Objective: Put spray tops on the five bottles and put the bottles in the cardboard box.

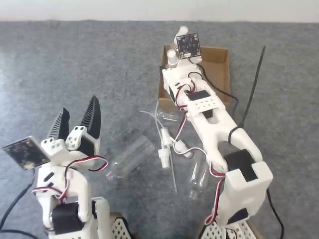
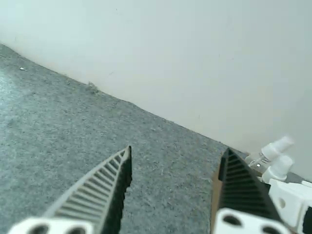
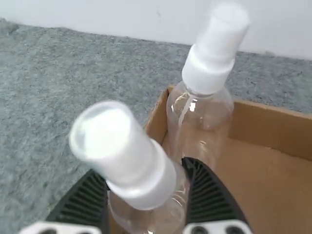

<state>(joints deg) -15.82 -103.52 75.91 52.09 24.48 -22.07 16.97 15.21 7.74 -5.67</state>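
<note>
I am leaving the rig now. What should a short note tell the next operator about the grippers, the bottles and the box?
Left gripper: open, empty, raised above the table, away from the bottles.
Right gripper: shut on a capped bottle at the edge of the box, not yet released.
Done: a second capped bottle stands in the box.
Left: set the held one down in the box. At least two bare bottles lie on the table, with loose spray tops between them. Cap them and box them.
</note>
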